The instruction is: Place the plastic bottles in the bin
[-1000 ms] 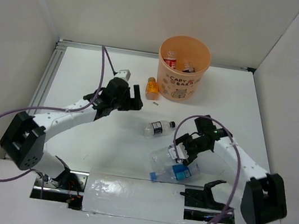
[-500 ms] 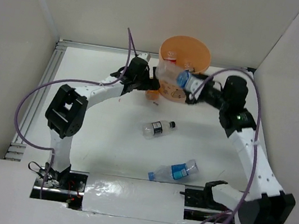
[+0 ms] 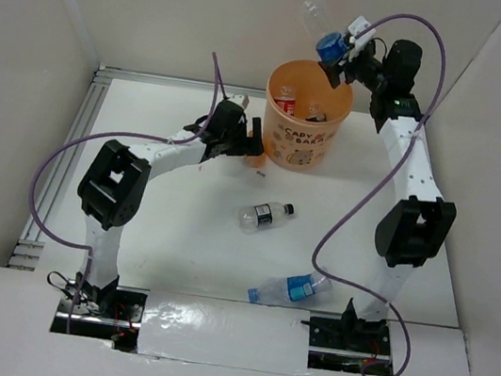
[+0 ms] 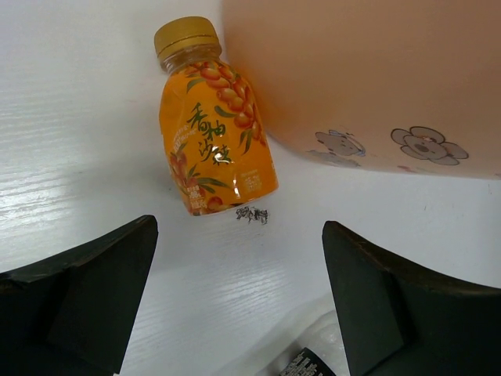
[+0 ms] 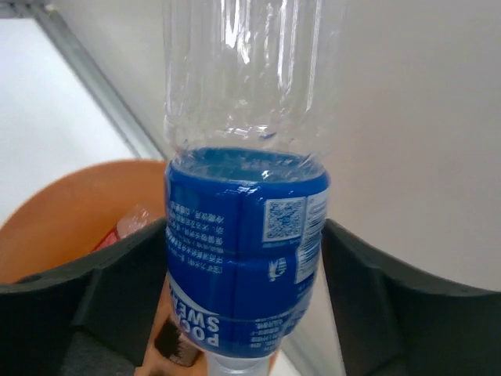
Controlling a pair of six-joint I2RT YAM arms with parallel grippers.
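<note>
My right gripper (image 3: 337, 51) is opening around a clear bottle with a blue label (image 3: 324, 34), which is tilted in the air above the orange bin's (image 3: 302, 139) back rim. In the right wrist view the bottle (image 5: 246, 251) fills the space between the fingers, with the bin (image 5: 70, 211) below. My left gripper (image 3: 245, 139) is open beside the bin, just short of the stubby orange bottle (image 4: 215, 141), which lies against the bin wall (image 4: 376, 78). A black-labelled bottle (image 3: 265, 215) and a blue-labelled bottle (image 3: 292, 288) lie on the table.
The bin holds a red-labelled bottle (image 3: 286, 99) and a dark-capped one (image 3: 317, 114). A small black scrap (image 3: 260, 175) lies near the orange bottle. White walls enclose the table on three sides. A metal rail (image 3: 73, 136) runs along the left edge.
My right arm has carried the blue-labelled bottle from the table up above the bin. My left gripper has moved across to the orange bottle by the bin and stays open.
</note>
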